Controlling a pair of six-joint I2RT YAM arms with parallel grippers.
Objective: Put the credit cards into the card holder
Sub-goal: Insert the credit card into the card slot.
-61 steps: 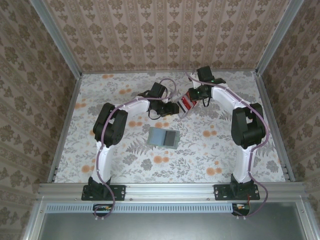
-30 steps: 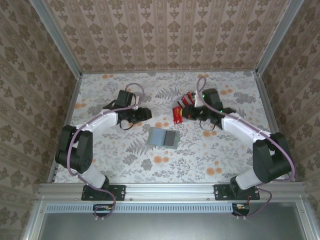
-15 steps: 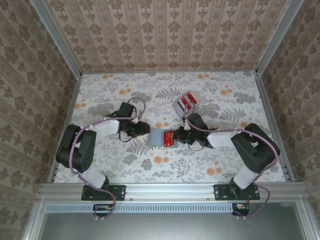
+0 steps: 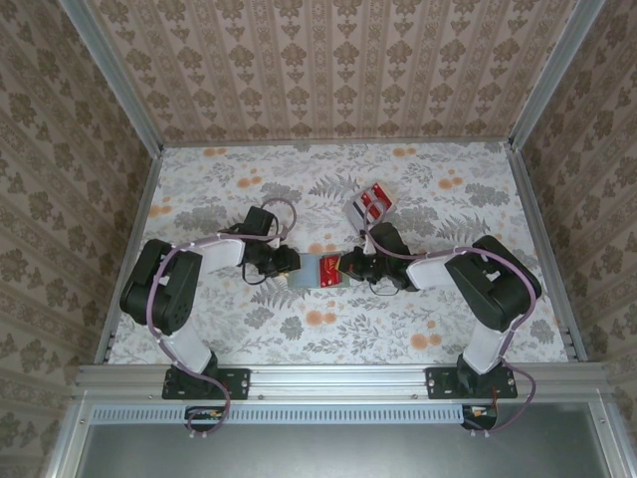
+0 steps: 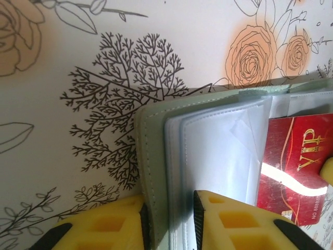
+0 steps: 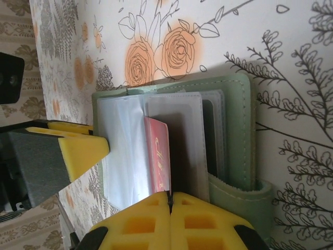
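Note:
The grey-green card holder (image 4: 307,274) lies open on the flowered table between both arms. Its left edge, green cover (image 5: 153,156) and clear sleeves, sits between the yellow fingers of my left gripper (image 5: 169,221), whose pads are still closing on it from both sides. My right gripper (image 6: 170,200) is shut on a red credit card (image 6: 157,156), held edge-on with its far end among the clear sleeves of the holder (image 6: 237,135). That red card (image 5: 291,172) shows "VIP" lettering. From above, the right gripper (image 4: 345,267) and left gripper (image 4: 287,264) face each other across the holder.
A small pile of red and pale credit cards (image 4: 370,206) lies behind the holder, towards the back of the table. Metal rails and patterned walls border the table on three sides. The left arm's finger (image 6: 67,151) shows at the holder's far side.
The right gripper has pushed the red card a little further left over the holder. The left gripper has moved onto the holder's left edge and narrowed its jaws on it.

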